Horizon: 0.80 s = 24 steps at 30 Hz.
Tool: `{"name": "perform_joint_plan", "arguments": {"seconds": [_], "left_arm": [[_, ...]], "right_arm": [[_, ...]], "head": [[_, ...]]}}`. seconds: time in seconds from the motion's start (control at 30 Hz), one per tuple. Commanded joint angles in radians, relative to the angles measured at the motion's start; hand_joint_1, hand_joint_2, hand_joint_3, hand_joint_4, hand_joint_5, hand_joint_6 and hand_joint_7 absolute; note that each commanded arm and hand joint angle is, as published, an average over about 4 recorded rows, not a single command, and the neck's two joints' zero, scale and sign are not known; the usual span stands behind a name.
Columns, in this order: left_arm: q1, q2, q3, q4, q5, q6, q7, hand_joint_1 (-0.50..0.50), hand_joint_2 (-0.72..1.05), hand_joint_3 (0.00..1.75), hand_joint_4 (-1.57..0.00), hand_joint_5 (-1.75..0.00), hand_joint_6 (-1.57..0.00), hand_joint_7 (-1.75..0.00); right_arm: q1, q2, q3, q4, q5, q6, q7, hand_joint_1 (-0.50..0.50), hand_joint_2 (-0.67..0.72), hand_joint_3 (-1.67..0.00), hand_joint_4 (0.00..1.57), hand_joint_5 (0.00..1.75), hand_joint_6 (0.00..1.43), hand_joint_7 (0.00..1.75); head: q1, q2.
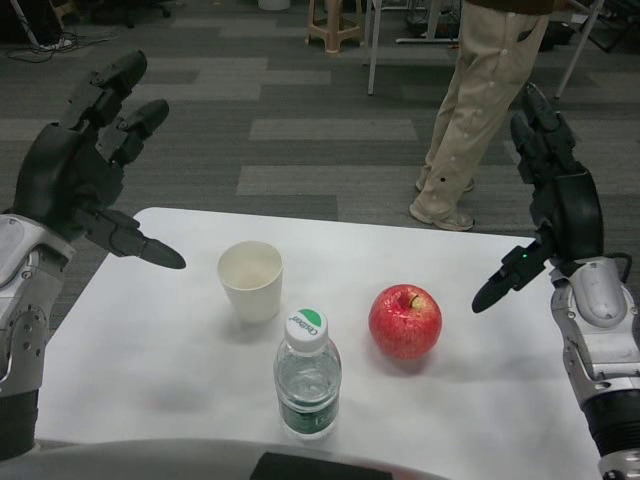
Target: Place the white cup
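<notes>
Progress reads as either complete or not begun: white paper cup stands upright on the table, just left of the apple, while left hand and right hand hover, fingers spread, holding nothing.

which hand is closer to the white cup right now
Left. The left hand hovers open just left of the white cup, a fingertip pointing at it. The right hand is open far right, beyond the apple.
</notes>
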Motion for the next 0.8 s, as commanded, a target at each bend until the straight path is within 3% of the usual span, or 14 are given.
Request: {"name": "perform_joint_plan", "arguments": {"seconds": [0.03, 0.43, 0.53, 0.8], "left_arm": [[0.004, -0.004, 0.007, -0.012, -0.007, 0.015, 0.005, -0.5, -0.1, 0.09, 0.0, -0.41, 0.0, -0.21], [0.015, 0.021, 0.035, -0.012, -0.025, 0.01, 0.001, -0.5, -0.1, 0.09, 0.0, -0.41, 0.0, -0.21], [0.001, 0.021, 0.045, -0.011, -0.02, 0.01, -0.003, -0.5, -0.1, 0.09, 0.0, -0.33, 0.0, -0.21], [-0.029, -0.024, 0.042, -0.011, 0.007, 0.016, -0.033, -0.5, -0.02, 0.09, 0.0, -0.31, 0.0, -0.21]], "right_arm": [[-0.03, -0.008, 0.007, -0.006, 0.001, 0.003, 0.001, -0.42, 0.68, 0.0, 0.0, 0.0, 0.0, 0.0], [-0.023, 0.019, 0.022, -0.037, 0.0, 0.003, 0.003, -0.42, 0.66, 0.0, 0.0, 0.0, 0.0, 0.0], [-0.01, 0.027, 0.017, -0.062, 0.0, 0.003, 0.002, -0.42, 0.66, 0.0, 0.0, 0.0, 0.0, 0.0], [0.017, 0.028, -0.027, -0.119, 0.001, 0.006, -0.002, -0.42, 0.66, 0.0, 0.0, 0.0, 0.0, 0.0]], "head": [[-0.003, -0.007], [-0.059, -0.014], [-0.066, -0.029], [-0.072, -0.033]]}}
